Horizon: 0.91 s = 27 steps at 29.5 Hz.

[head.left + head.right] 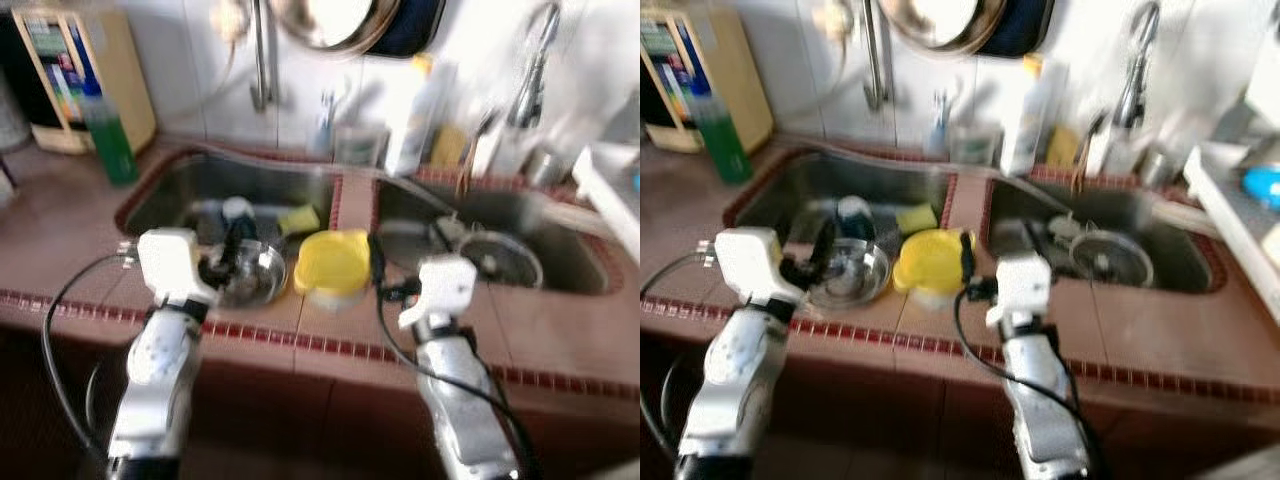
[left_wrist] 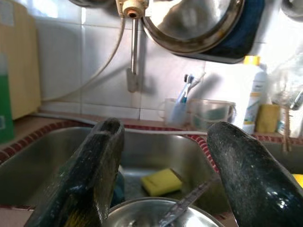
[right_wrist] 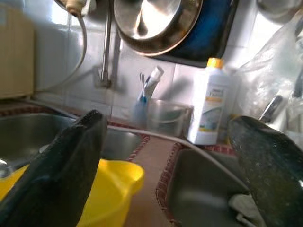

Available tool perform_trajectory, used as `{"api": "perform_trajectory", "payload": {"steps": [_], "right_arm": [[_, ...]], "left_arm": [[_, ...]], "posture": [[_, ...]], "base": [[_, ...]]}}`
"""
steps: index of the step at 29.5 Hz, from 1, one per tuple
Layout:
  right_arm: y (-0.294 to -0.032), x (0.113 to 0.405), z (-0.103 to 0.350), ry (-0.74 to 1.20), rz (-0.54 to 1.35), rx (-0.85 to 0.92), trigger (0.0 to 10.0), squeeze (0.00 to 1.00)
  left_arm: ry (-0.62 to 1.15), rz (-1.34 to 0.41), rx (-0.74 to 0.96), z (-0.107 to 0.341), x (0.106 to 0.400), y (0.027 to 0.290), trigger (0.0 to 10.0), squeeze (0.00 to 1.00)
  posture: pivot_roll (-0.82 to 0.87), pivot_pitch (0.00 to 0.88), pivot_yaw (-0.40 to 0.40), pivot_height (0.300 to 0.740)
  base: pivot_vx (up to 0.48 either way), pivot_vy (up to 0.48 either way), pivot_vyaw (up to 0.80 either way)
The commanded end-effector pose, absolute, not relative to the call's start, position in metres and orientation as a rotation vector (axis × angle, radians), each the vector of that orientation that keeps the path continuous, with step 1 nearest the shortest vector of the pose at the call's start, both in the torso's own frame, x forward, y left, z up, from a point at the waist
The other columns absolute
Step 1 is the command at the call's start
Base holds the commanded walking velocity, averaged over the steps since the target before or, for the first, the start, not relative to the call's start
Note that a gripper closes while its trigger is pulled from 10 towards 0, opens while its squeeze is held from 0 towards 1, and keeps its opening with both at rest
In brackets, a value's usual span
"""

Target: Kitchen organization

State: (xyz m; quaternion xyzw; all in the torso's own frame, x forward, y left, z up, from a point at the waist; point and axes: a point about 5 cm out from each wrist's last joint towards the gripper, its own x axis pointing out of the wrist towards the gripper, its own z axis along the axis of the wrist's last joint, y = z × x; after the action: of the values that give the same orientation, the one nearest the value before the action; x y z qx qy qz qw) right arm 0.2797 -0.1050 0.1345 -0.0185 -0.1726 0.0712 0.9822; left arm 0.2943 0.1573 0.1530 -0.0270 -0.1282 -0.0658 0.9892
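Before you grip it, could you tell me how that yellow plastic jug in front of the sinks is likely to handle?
The yellow jug looks like thin plastic, so probably light. It sits on the counter in front of the sinks, so a push might tip it into a basin. The right tool, open beside it, may slip on its smooth wall.

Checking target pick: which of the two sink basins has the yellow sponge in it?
The left basin, in front of the left gripper. The yellow sponge lies there behind the steel bowl; the right basin holds a round strainer.

Green bottle (image 1: 110,140) left counter; toothbrushes (image 2: 184,90) in cup.
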Motion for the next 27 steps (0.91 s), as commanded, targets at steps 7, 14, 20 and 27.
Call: {"api": "perform_trajectory", "payload": {"steps": [7, 14, 20, 27], "right_arm": [[-0.104, 0.281, 0.141, -0.373, 0.152, -0.035, 10.0, 0.00], [-0.107, 0.280, 0.137, -0.348, 0.144, -0.050, 10.0, 0.00], [-0.108, 0.282, 0.136, -0.335, 0.137, -0.048, 10.0, 0.00], [-0.108, 0.281, 0.134, -0.323, 0.131, -0.050, 10.0, 0.00]], "left_arm": [[-0.256, -0.167, -0.058, 0.156, 0.295, 0.154, 10.0, 0.00], [-0.273, -0.221, -0.003, 0.161, 0.291, 0.153, 10.0, 0.00], [-0.287, -0.285, 0.048, 0.165, 0.287, 0.150, 10.0, 0.00], [-0.259, -0.320, 0.081, 0.157, 0.282, 0.153, 10.0, 0.00]], "posture": [[-0.18, 0.000, -0.037, 0.740], [-0.18, 0.000, -0.038, 0.740], [-0.18, 0.000, -0.040, 0.740], [-0.18, 0.000, -0.040, 0.740]], "base": [[0.000, 0.000, 0.00], [0.000, 0.000, 0.00], [0.000, 0.000, 0.00], [0.000, 0.000, 0.00]]}}
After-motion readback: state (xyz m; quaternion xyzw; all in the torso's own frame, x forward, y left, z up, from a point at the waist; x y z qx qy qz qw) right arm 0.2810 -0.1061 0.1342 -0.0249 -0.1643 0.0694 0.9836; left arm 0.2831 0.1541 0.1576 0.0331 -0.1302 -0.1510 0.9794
